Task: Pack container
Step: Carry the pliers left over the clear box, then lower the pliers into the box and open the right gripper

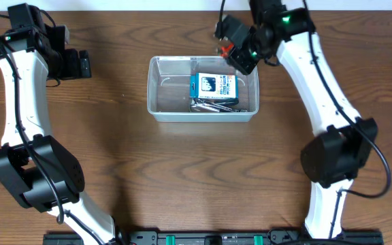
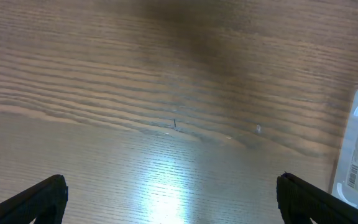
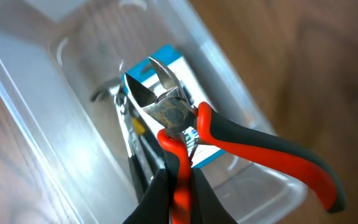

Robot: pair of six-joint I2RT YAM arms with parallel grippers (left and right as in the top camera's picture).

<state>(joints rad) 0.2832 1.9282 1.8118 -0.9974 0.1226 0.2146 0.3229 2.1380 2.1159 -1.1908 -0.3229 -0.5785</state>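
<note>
Red-handled side cutters (image 3: 185, 118) are hanging from the right gripper (image 3: 178, 196), jaws clamped on one handle, tips pointing into the clear container (image 1: 170, 92) mid-frame just below; the left gripper (image 1: 80, 64), jaws apart, is hovering upper left.

Table (image 2: 166, 183) glare; container (image 3: 33, 87) seemingly blurred.

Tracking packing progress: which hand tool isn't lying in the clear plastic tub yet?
The red-and-black-handled cutting pliers, clamped by one handle in the right gripper over the tub; the grey metal tools lie inside, by the blue-and-white box.
</note>
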